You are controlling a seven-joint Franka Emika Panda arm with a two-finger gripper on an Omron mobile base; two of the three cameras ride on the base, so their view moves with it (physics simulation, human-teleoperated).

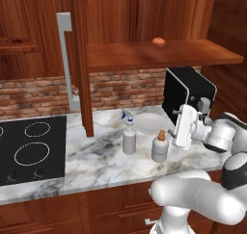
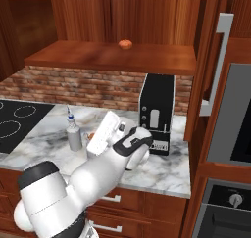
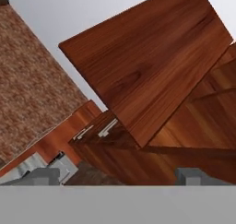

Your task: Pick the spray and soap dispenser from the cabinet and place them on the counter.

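Spray [image 1: 128, 134]: upright on the counter [image 1: 96, 156], right of the cooktop [image 1: 29, 149]. Soap dispenser [image 1: 160, 146]: upright on the counter, just right of the spray, apart from it. Cabinet [image 1: 144, 21]: open, one small orange item [image 1: 158, 41] on its shelf. My jaws: spread wide, empty, just right of the soap dispenser.
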